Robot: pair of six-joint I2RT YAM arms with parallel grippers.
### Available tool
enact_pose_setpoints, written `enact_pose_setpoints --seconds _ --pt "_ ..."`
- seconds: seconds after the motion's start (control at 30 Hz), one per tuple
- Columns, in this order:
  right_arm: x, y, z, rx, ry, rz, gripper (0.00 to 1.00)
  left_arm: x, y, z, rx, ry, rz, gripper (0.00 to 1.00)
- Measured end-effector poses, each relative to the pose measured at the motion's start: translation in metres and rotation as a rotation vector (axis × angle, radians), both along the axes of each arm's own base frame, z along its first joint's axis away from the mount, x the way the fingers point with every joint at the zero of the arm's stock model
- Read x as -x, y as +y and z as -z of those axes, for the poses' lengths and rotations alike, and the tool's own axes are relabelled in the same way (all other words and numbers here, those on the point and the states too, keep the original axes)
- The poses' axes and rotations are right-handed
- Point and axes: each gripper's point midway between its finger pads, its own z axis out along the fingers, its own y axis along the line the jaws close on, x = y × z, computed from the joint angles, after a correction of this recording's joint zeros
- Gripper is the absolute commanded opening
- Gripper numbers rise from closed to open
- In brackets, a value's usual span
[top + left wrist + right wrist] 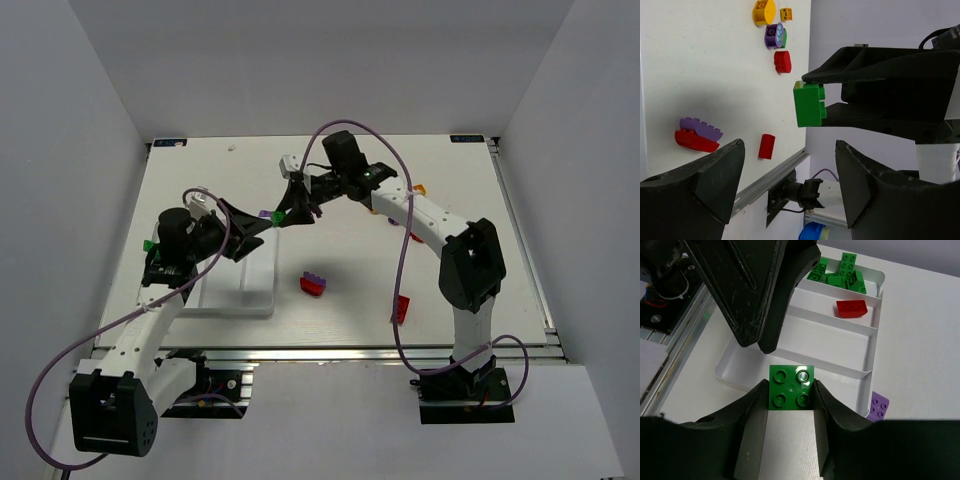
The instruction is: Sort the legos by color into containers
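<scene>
Two robot arms meet above a white table (pixel 200 170). The right jaws pinch a green brick (pixel 791 387) by its sides, studs facing the wrist camera, in the air by the edge of a white divided tray (pixel 874 340). The left jaws stand wide apart with nothing between them, pointed at that brick from close by. In the tray, a heap of green bricks (pixel 837 271) lies in the end compartment and one red brick (pixel 852 308) in the next. A purple brick (pixel 879 406) sits on the table just beside the tray. A red-and-purple pair (pixel 314 284) lies farther off.
</scene>
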Motion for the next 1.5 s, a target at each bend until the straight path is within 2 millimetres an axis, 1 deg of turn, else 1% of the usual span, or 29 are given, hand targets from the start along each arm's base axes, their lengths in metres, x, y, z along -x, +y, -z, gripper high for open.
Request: enact_pose_setpoints --seconds 0.13,0.3,0.4,0.53,0.63,0.67,0.77,0.8,0.87,0.93,0.97,1.0,1.03,1.07,1.1,1.13,1.27,1.37,1.43,1.47,1.5 --pt "0.004 0.003 0.003 0.011 -0.005 -0.003 0.00 0.000 -0.003 0.001 0.020 -0.005 -0.001 0.82" --pt "0.019 0.011 0.005 0.021 -0.003 -0.034 0.00 -0.002 -0.004 -0.008 0.036 -0.040 -0.002 0.81" --pt "0.027 0.016 0.005 0.023 -0.003 -0.052 0.00 -0.003 -0.005 -0.010 0.044 -0.051 -0.003 0.78" --pt "0.034 0.020 0.005 0.025 0.001 -0.066 0.00 -0.002 -0.005 -0.009 0.051 -0.047 -0.005 0.68" --pt "0.035 0.020 0.005 0.027 0.012 -0.063 0.00 -0.002 -0.006 -0.009 0.057 -0.045 -0.004 0.57" --pt "0.035 0.021 0.005 0.026 0.013 -0.061 0.00 -0.001 -0.006 -0.009 0.059 -0.046 -0.004 0.51" --pt "0.035 0.021 0.003 0.025 0.021 -0.057 0.00 -0.001 -0.005 -0.005 0.062 -0.037 -0.009 0.40" --pt "0.035 0.021 0.003 0.026 0.025 -0.056 0.01 -0.001 -0.005 -0.004 0.064 -0.034 -0.011 0.34" --pt "0.034 0.021 0.004 0.027 0.022 -0.050 0.03 -0.001 -0.005 -0.004 0.073 -0.028 -0.019 0.31" --pt "0.033 0.021 0.005 0.026 0.021 -0.047 0.09 -0.002 -0.005 -0.003 0.076 -0.020 -0.024 0.26" --pt "0.033 0.021 0.005 0.025 0.021 -0.047 0.17 -0.002 -0.004 -0.003 0.076 -0.021 -0.025 0.24" --pt "0.033 0.022 0.005 0.025 0.020 -0.046 0.23 -0.002 -0.004 -0.003 0.075 -0.021 -0.026 0.22" --pt "0.032 0.022 0.005 0.025 0.019 -0.045 0.30 -0.002 -0.004 -0.003 0.075 -0.020 -0.028 0.18" --pt "0.032 0.022 0.005 0.027 0.019 -0.042 0.52 -0.003 -0.004 -0.003 0.073 -0.019 -0.030 0.17" --pt "0.031 0.022 0.006 0.030 0.021 -0.037 0.68 -0.003 -0.004 -0.002 0.070 -0.020 -0.032 0.16" --pt "0.030 0.022 0.007 0.035 0.025 -0.029 0.89 -0.003 -0.003 -0.001 0.061 -0.022 -0.030 0.15" --pt "0.026 0.021 0.009 0.049 0.015 -0.002 0.89 -0.006 -0.001 -0.001 0.003 -0.017 -0.034 0.09" --pt "0.019 0.018 0.018 0.072 0.015 0.031 0.90 -0.014 0.010 0.002 -0.104 0.015 -0.070 0.06" --pt "0.015 0.012 0.028 0.096 0.023 0.057 0.89 -0.021 0.024 0.006 -0.197 0.050 -0.115 0.06" --pt "0.012 0.008 0.034 0.110 0.029 0.072 0.89 -0.024 0.034 0.009 -0.247 0.070 -0.140 0.06" --pt "0.008 0.004 0.040 0.124 0.033 0.088 0.90 -0.027 0.048 0.014 -0.311 0.096 -0.184 0.06"
